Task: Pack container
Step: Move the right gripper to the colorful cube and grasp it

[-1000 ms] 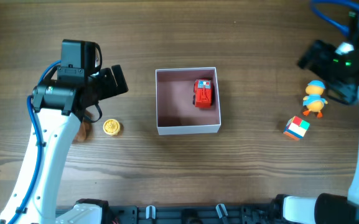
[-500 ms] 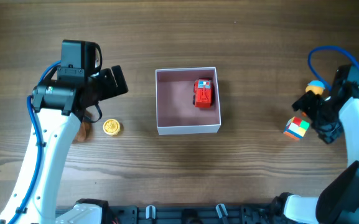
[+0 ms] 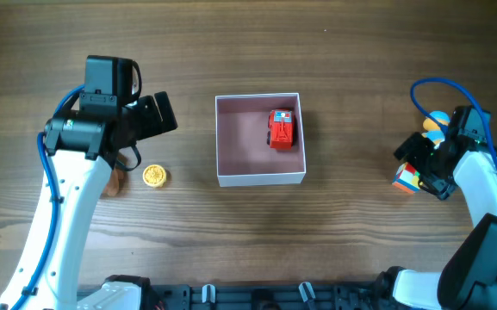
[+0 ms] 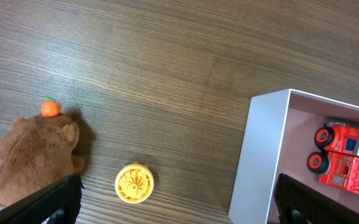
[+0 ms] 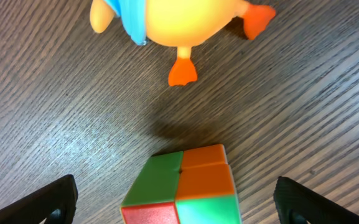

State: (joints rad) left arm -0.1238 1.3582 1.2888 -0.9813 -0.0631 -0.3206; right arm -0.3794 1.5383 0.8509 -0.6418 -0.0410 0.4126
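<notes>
The container (image 3: 260,176) is a square white box with a pink inside at the table's middle; it also shows in the left wrist view (image 4: 260,155). A red toy truck (image 3: 281,128) lies in its far right corner. My right gripper (image 3: 414,164) is open over a coloured cube (image 3: 406,176) (image 5: 185,186), fingers either side of it, with a yellow duck (image 3: 436,122) (image 5: 179,25) just beyond. My left gripper (image 3: 158,112) is open and empty, above a yellow disc (image 3: 153,176) (image 4: 134,183) and a brown plush (image 4: 27,158).
The brown plush (image 3: 113,179) lies partly under the left arm at the left. The wooden table runs all round the container.
My right arm has swung down and left from the far right corner and now covers the coloured cube. The left arm, the box and the truck have not moved.
</notes>
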